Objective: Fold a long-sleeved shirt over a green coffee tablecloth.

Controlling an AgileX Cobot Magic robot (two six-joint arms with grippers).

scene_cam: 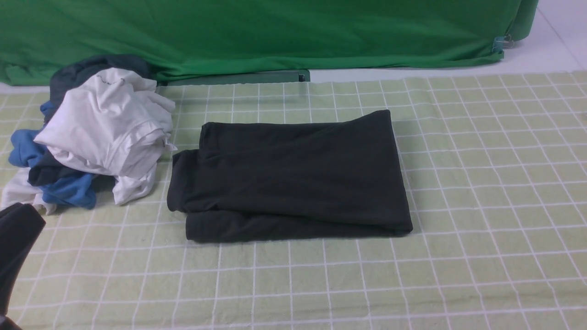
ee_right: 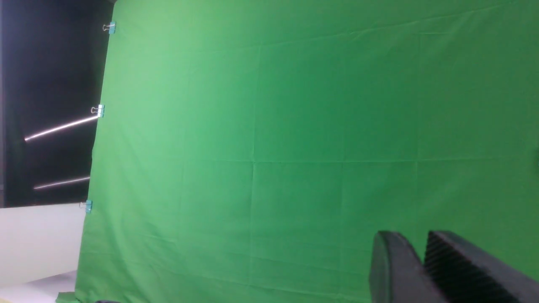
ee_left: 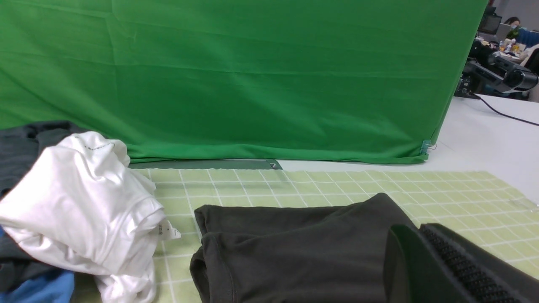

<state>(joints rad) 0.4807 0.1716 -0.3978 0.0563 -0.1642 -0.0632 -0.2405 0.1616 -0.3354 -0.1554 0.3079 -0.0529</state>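
The long-sleeved shirt (scene_cam: 293,176) lies folded into a black rectangle in the middle of the green coffee tablecloth (scene_cam: 481,183); its chest print does not show. The left wrist view also shows the shirt (ee_left: 294,248) on the tablecloth (ee_left: 454,193). My left gripper (ee_left: 414,227) hangs shut and empty to the near left of the shirt, clear of the fabric. In the front view only a dark part of it (scene_cam: 18,238) shows at the lower left edge. My right gripper (ee_right: 414,237) faces the green backdrop, fingers slightly apart with nothing between them. It is outside the front view.
A heap of white, blue and dark garments (scene_cam: 96,133) sits on the cloth just left of the shirt. A plain deep-green backdrop (scene_cam: 257,36) hangs along the far edge. White tabletop (scene_cam: 541,55) shows at the far right.
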